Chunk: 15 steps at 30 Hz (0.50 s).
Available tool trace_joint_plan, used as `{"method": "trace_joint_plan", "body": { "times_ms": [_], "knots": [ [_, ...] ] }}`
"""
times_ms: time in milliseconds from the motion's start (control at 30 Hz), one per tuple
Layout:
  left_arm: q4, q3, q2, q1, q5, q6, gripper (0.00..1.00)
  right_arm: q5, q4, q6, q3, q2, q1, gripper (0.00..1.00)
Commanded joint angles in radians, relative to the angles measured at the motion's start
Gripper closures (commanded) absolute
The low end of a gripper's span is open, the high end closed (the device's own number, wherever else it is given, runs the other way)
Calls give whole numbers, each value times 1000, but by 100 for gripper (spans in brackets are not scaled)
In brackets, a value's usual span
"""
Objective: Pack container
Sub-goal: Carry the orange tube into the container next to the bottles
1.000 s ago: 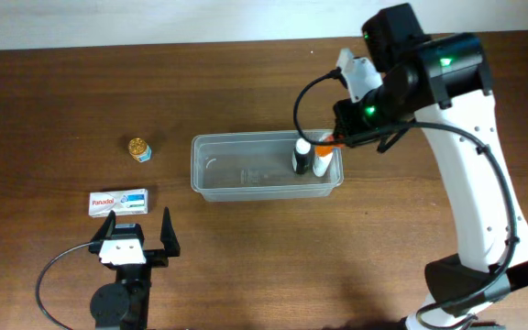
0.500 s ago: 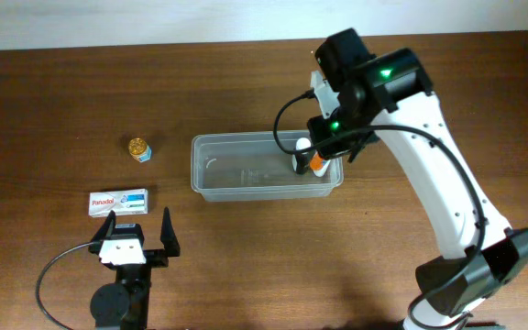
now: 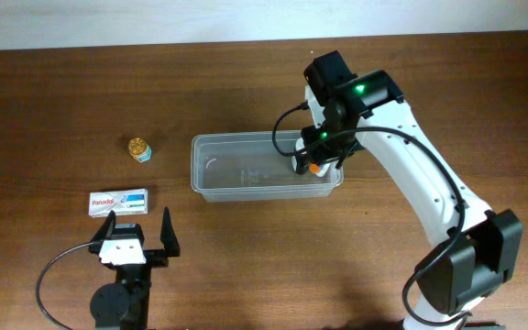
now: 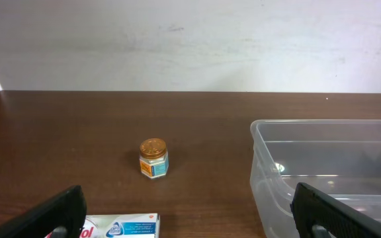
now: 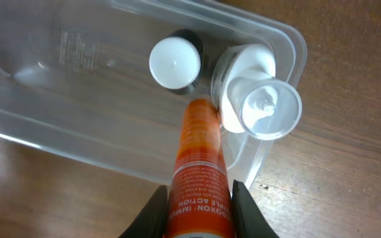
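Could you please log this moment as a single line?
right gripper: shut on orange tube, above container | in container: black bottle, white bottle | left gripper: open, empty | on table: box, jar

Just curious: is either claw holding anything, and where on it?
The right gripper grips an orange tube by the end nearer its wrist; the left gripper is open, empty.
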Motion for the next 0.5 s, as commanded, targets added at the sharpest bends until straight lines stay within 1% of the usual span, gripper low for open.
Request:
{"method": "trace_joint_plan", "body": {
  "times_ms": [0, 467],
  "knots": [
    [-8, -1, -9, 4, -3, 15, 1, 27, 25, 12, -43, 2, 10, 83],
    [-8, -1, -9, 4, -3, 15, 1, 27, 156, 39, -212, 2, 10, 83]
  ]
}}
